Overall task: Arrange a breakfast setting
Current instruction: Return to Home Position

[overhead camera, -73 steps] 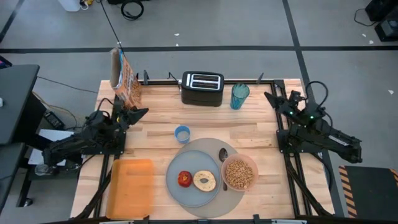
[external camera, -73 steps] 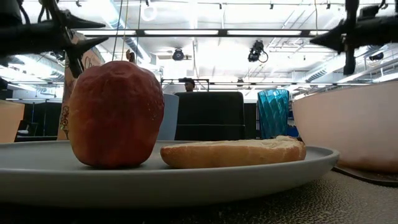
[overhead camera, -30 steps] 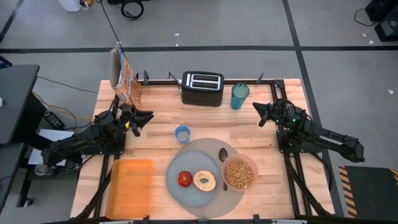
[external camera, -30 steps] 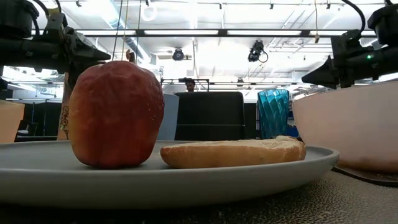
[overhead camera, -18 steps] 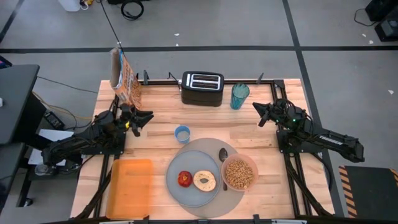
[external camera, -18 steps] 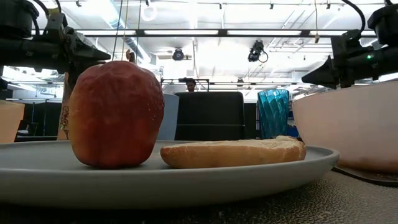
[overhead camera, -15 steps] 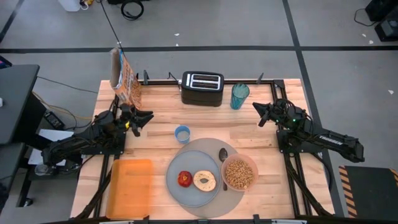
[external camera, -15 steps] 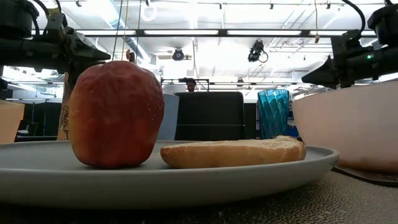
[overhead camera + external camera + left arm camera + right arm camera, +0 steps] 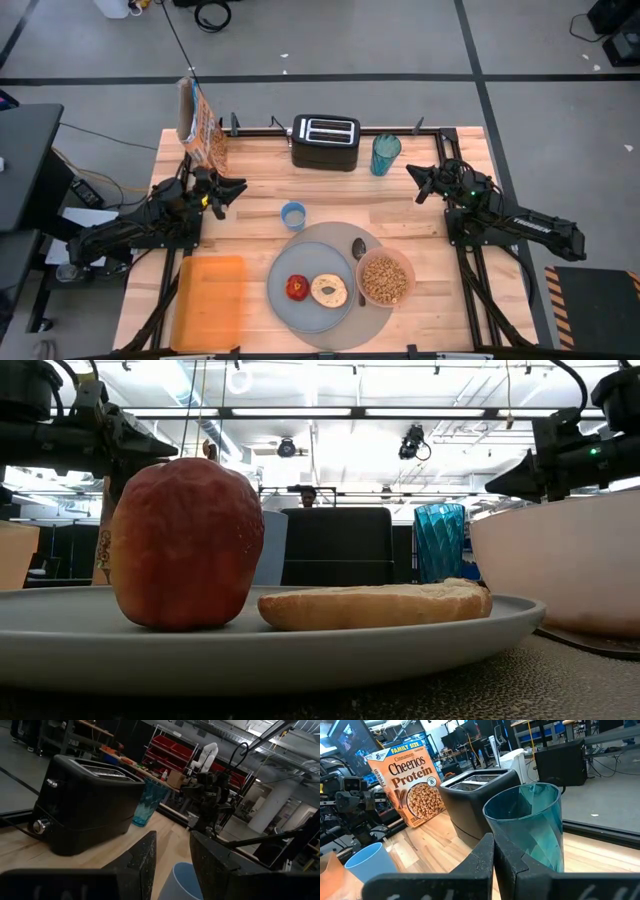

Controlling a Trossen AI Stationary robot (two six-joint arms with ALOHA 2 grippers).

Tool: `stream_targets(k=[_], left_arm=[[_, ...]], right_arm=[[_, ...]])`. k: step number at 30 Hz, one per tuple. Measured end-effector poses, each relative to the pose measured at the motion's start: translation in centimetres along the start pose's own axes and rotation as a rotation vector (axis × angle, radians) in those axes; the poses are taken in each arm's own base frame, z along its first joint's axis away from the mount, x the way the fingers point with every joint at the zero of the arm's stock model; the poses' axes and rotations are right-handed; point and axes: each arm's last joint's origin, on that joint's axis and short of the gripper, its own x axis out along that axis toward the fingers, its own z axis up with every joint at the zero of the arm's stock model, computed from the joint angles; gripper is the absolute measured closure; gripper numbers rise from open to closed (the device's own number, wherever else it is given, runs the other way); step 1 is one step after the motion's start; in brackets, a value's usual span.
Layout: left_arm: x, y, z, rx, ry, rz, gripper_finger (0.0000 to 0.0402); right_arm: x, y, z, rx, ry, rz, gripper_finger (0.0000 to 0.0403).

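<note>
Left pincer (image 9: 226, 187) is held slightly open, empty; right pincer (image 9: 416, 181) is seen shut, empty. Teal tumbler (image 9: 385, 153) stands just beside the right pincer's tips: it could be tipped if that arm is swung wide while folding home. Spoon (image 9: 359, 252) is laid well apart from both pincers, on the mat (image 9: 325, 235) between plate (image 9: 290, 315) and bowl (image 9: 385, 278); long axis runs away from them, scoop end nearer, handle toward the table's (image 9: 260, 170) front edge.

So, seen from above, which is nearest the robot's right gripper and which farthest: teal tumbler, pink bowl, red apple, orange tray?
From the right gripper, in the high view:
1. teal tumbler, just behind it, at the back.
2. pink bowl, on the mat's right, towards the front.
3. red apple, left on the grey plate.
4. orange tray, front left corner.
</note>
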Motion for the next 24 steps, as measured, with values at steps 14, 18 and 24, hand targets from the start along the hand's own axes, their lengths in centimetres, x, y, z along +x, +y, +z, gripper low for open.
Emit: stream_targets(k=[14,18,24], left_arm=[[0.0,0.0,0.0,0.0,0.0,0.0,0.0276],[0.0,0.0,0.0,0.0,0.0,0.0,0.0276],[0.0,0.0,0.0,0.0,0.0,0.0,0.0276]], right_arm=[[0.0,0.0,0.01,0.0,0.0,0.0,0.0389],[0.0,0.0,0.01,0.0,0.0,0.0,0.0386],[0.0,0.0,0.01,0.0,0.0,0.0,0.0386]])
